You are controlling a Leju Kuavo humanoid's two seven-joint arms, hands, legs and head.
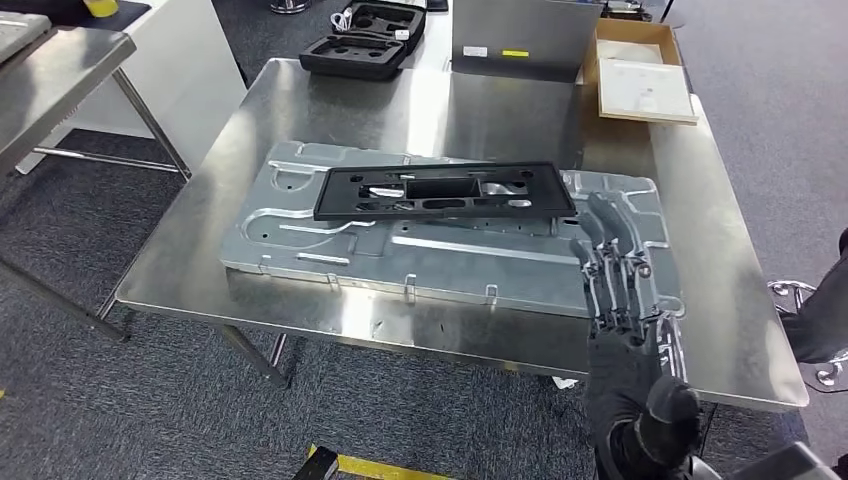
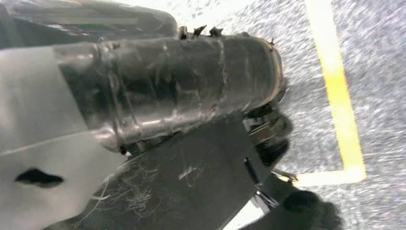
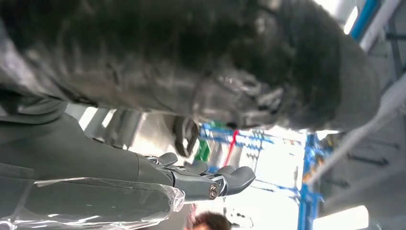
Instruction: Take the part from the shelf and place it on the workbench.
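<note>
Stainless steel workbench [image 1: 300,110] fills frame centre, carrying an embossed grey sheet-metal panel [image 1: 440,250]. Black rectangular plastic frame part [image 1: 445,192] lies flat on it, apparently delivered. Right hand [image 1: 625,300], lower right, fingers extended, empty. Left hand's state can't be told.
</note>
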